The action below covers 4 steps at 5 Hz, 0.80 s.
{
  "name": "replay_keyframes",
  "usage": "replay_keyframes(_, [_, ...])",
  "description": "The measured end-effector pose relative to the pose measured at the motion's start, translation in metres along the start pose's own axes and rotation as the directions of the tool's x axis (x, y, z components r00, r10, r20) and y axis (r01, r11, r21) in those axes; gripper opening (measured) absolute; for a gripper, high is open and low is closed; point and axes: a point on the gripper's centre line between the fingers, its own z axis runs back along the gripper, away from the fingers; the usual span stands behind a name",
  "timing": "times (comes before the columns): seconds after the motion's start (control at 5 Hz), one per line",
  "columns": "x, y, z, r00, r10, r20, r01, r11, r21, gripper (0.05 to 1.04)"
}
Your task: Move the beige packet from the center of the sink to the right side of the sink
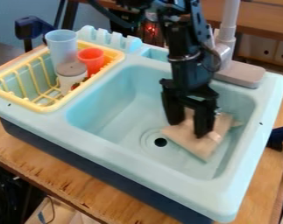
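**A:** State the work surface. Take 12 o'clock as the top edge of the view, measured from the middle of the basin.

**B:** A pale blue toy sink unit (pixel 117 146) with a dark lower body (pixel 108 168) stands on a wooden table (pixel 67 179). The table's grain and worn, chipped front edge run past 7 o'clock. The drain (pixel 160 142) is at 6 o'clock.

**A:** State the gripper and the workpiece.

**B:** The arm (pixel 184 48) enters at 12 o'clock. The gripper (pixel 189 122) hangs over the basin toward 3 o'clock, its 2 fingers spread. The tan, creased sheet (pixel 193 139) lies on the basin floor at 4 o'clock, below and between them. Contact cannot be confirmed.

**A:** Fittings?

**B:** Yellow rack (pixel 60 103) at 10 o'clock, holding 3 items: a light blue cup (pixel 62 46), an orange-red cup (pixel 92 60) and a white container (pixel 71 82) with a grey lid. Grey faucet (pixel 240 73) at 1 o'clock.

**A:** Room?

**B:** Blue-grey wall (pixel 20 8) at 11 o'clock; red light (pixel 151 29) at 12 o'clock; wooden surface (pixel 254 19) and white boxes (pixel 257 49) at 1 o'clock; thin cable (pixel 51 210) at 7 o'clock.
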Motion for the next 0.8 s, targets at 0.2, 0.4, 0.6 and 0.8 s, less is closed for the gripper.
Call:
replay_keyframes(0.2, [0.000, -0.011, -0.001, 1.000, 0.015, -0.004, -0.015, 0.998, -0.053, 1.001])
replay_keyframes(0.4, [-0.006, -0.016, -0.002, 0.997, 0.052, -0.063, -0.052, 0.999, 0.002, 1.001])
replay_keyframes(0.6, [-0.018, -0.008, -0.002, 0.981, 0.147, -0.127, -0.130, 0.982, 0.138, 1.001])
replay_keyframes(0.8, [-0.021, -0.003, 0.011, 0.976, 0.168, -0.139, -0.133, 0.963, 0.233, 1.001])
